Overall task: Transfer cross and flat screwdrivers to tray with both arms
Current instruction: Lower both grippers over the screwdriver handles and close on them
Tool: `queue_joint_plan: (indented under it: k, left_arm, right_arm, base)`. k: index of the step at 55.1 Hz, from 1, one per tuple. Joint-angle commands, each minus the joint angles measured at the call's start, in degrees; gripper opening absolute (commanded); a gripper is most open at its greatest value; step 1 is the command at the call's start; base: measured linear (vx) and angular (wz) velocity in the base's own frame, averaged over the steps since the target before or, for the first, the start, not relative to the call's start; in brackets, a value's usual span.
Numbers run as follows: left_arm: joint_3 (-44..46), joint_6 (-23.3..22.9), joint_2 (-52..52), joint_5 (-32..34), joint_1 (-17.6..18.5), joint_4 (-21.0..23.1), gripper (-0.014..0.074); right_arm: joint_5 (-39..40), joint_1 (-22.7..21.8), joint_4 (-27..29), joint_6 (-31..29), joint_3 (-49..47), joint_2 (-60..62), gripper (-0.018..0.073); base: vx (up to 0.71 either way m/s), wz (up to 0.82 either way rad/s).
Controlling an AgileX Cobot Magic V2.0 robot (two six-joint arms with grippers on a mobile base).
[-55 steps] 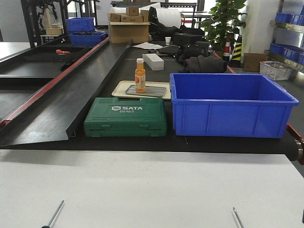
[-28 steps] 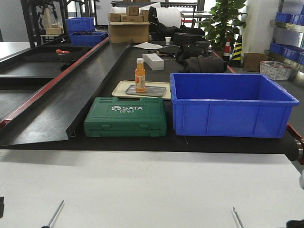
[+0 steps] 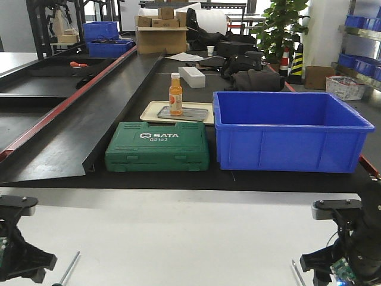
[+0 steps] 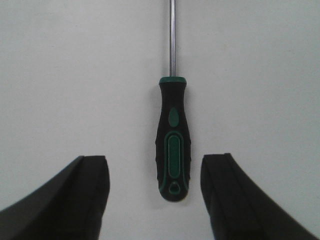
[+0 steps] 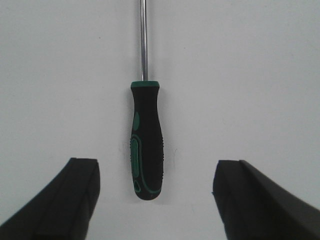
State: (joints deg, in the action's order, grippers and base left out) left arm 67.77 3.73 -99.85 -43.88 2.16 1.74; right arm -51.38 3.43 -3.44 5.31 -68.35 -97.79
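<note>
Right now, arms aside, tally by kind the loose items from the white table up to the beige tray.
Screwdrivers: 2
Green tool case: 1
Blue bin: 1
Orange bottle: 1
Trays: 2, beige tray and grey tray
Total: 7

The white counter (image 3: 190, 232) in front of me was plain and matte. Two things lay directly on it: the left screwdriver (image 4: 172, 145) at the near left and the right screwdriver (image 5: 145, 142) at the near right. They were well apart, each flat with its black-and-green handle toward me and its steel shaft pointing far. Beyond it, a black counter (image 3: 155, 179) carried a green tool case (image 3: 158, 146), a blue bin (image 3: 292, 134) just right of that, and a beige tray (image 3: 149, 113) farther back.
</note>
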Motion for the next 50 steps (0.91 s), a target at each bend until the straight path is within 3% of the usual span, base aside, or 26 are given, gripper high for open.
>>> queue_joint_plan:
  k: [1,7,16,39,50]
  left_arm:
    - [4.5,1.2,-1.7,2.1,0.1,0.1,0.052]
    - [7.3,2.2,-5.3,1.8,0.2,1.2,0.052]
    - [10.9,7.2,-10.3,0.5,0.2,4.6,0.0517]
    - [12.8,7.6,-17.6,0.1,0.2,4.6,0.0517]
    - [12.8,7.6,-19.3,0.9,0.5,4.7,0.0517]
  right_arm:
    - [2.1,-0.2,-0.9,-0.8,-2.3,1.1,0.0544]
    - [4.1,-0.2,-0.9,0.2,-2.3,0.8,0.0544]
    - [4.9,-0.2,-0.9,0.5,-2.3,0.4,0.0544]
    - [6.0,-3.9,-0.4,0.2,-2.3,0.4,0.0544]
    - [7.9,-4.8,0.6,-3.3,-2.3,0.4,0.0544]
  base:
    - [0.0,0.0]
    - [0.0,0.0]
    - [0.0,0.0]
    - [0.0,0.0]
    - [0.0,0.0]
